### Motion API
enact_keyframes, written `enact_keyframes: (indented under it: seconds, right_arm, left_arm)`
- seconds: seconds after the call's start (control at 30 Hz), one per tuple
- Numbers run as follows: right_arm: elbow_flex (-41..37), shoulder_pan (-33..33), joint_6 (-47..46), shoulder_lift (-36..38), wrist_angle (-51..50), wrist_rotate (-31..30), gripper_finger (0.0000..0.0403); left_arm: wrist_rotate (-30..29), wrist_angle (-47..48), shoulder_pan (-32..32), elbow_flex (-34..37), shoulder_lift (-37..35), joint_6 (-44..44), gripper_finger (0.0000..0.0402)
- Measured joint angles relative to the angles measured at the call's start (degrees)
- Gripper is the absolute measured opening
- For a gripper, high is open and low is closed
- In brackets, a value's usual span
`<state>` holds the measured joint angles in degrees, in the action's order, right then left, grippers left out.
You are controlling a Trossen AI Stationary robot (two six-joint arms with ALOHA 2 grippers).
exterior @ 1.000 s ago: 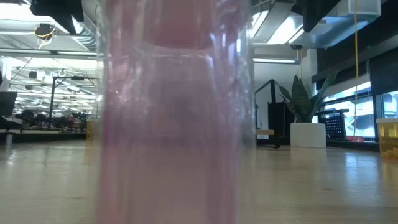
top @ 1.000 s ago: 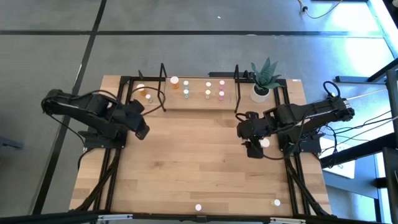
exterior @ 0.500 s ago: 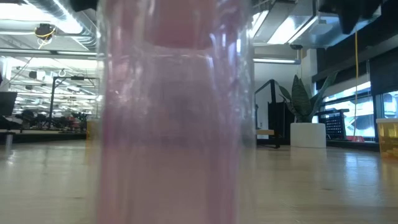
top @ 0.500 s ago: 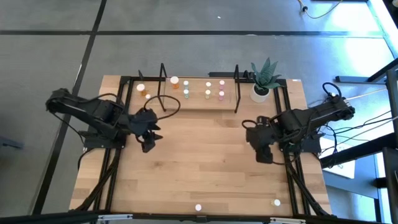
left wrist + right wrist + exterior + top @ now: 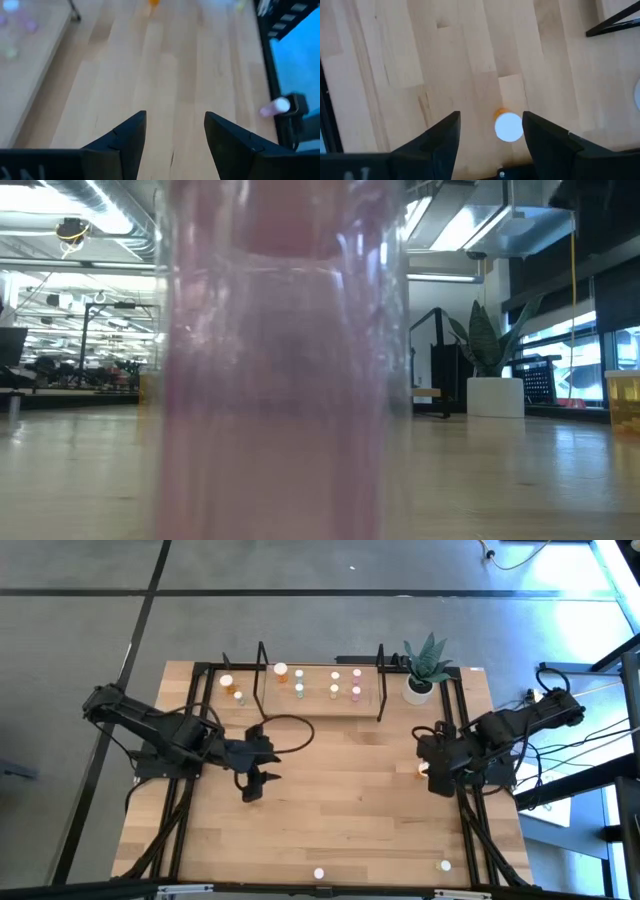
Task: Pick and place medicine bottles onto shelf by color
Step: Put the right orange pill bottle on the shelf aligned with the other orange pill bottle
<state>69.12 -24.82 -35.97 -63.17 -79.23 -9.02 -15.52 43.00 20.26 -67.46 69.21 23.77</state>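
— Where does the left gripper (image 5: 254, 783) stand?

— Out over the bare wood of the table (image 5: 340, 820), left of the middle, in front of the shelf (image 5: 318, 700). In its wrist view its fingers (image 5: 125, 140) stand apart with only boards between them; it holds nothing.

— And the right gripper (image 5: 432, 776)?

— At the table's right side, near the black frame. Its fingers (image 5: 440, 137) are spread, and an orange bottle (image 5: 508, 125) with a white cap stands upright on the wood well below them. The fingers do not touch it. From above, the same bottle shows as a small orange spot (image 5: 422, 769) just beside the gripper.

— Where are the other bottles?

— Several stand on the shelf board at the back, between the black loops: an orange one (image 5: 281, 671) toward the left, then greenish and pink ones further right. Two more (image 5: 228, 686) stand left of the shelf's left loop. Two sit near the front edge (image 5: 319, 874), well apart from both arms. A pink bottle (image 5: 285, 360) is so close to the low camera that it fills the middle of that view.

— Anything else on the table?

— A plant in a white pot (image 5: 418, 690) at the back right corner, just beside the shelf.
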Motion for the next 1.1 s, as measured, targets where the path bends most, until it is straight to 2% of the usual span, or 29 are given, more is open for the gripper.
enact_keyframes:
  seconds: [0.2,0.43,0.63,1.1]
  right_arm:
    - [-3.43,0.02,-1.39,2.19,0.77,0.0,0.0216]
    - [-4.87,0.02,-1.3,2.18,2.0,0.0,0.0216]
    - [-4.87,0.02,-1.24,2.2,2.0,0.0,0.0216]
    - [-4.87,0.02,-1.28,2.2,2.51,0.0,0.0216]
  left_arm:
    - [-0.2,-5.9,-0.07,0.0,-0.17,-1.87,0.0194]
    - [-0.51,-5.79,-0.1,0.0,-0.2,-1.87,0.0194]
    - [-3.09,-5.72,-0.1,-0.01,-0.2,-3.3,0.0194]
    - [-3.07,-5.72,-0.1,0.0,-0.2,-3.39,0.0194]
